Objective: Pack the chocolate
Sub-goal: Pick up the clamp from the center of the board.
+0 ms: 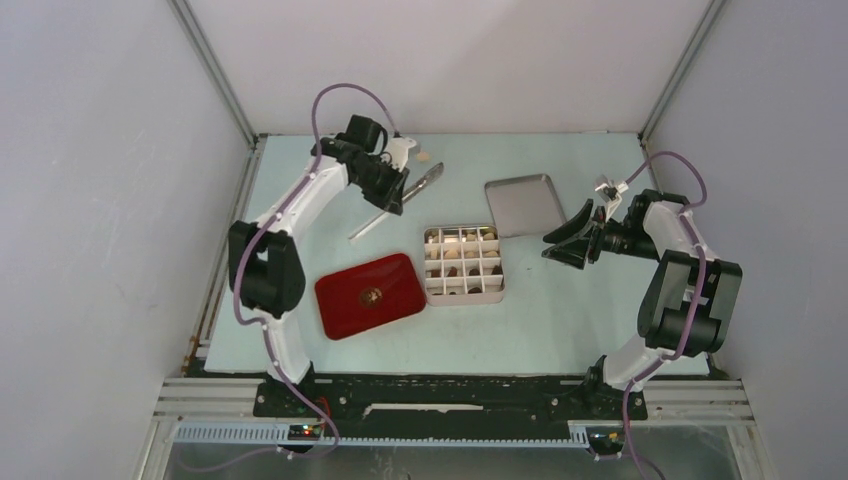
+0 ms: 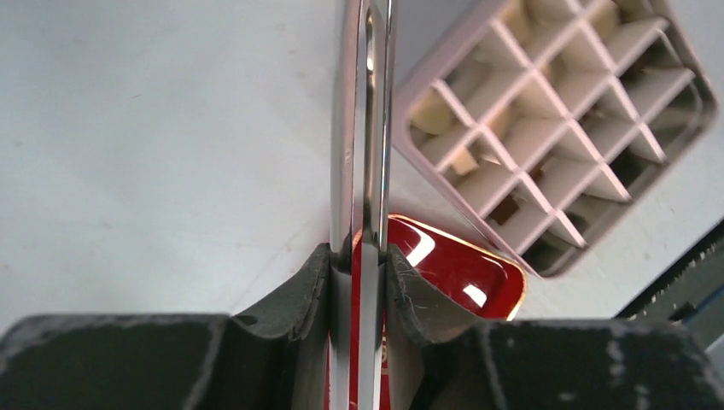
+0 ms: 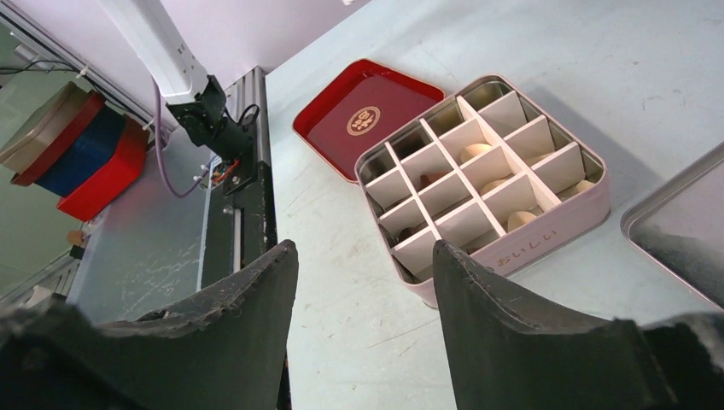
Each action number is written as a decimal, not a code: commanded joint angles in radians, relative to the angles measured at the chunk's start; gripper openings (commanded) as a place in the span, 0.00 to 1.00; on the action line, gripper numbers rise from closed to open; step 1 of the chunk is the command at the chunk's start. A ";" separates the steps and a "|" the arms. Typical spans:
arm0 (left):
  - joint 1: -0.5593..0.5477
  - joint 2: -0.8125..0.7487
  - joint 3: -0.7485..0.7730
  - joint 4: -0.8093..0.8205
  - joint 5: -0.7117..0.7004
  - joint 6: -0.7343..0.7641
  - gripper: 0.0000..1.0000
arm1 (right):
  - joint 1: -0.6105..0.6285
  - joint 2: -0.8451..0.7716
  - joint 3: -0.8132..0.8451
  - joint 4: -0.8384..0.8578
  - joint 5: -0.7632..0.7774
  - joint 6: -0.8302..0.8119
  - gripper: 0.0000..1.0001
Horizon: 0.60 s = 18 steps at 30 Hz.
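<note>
The pink box with a white divider grid sits mid-table, with cream and dark chocolate pieces in several compartments. One small cream piece lies on the table at the back. My left gripper is at the back left, shut on a pair of metal tongs. In the left wrist view the tongs run straight out between the left gripper's pads. My right gripper hovers right of the box, and in its wrist view the right gripper is open and empty.
A red tray with a round gold emblem lies left of the box. The box's silver lid lies upturned at the back right. White walls close in the table on three sides.
</note>
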 commanded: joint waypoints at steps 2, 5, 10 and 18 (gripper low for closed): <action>0.047 0.128 0.160 -0.031 -0.071 -0.087 0.30 | -0.004 -0.034 0.022 -0.048 -0.150 -0.023 0.62; 0.067 0.204 0.255 -0.041 -0.079 -0.111 0.35 | -0.006 -0.040 0.019 -0.047 -0.147 -0.022 0.62; 0.083 0.297 0.374 -0.059 -0.118 -0.131 0.43 | -0.007 -0.038 0.019 -0.046 -0.146 -0.020 0.62; 0.107 0.401 0.459 -0.062 -0.125 -0.155 0.46 | -0.007 -0.025 0.019 -0.046 -0.143 -0.019 0.62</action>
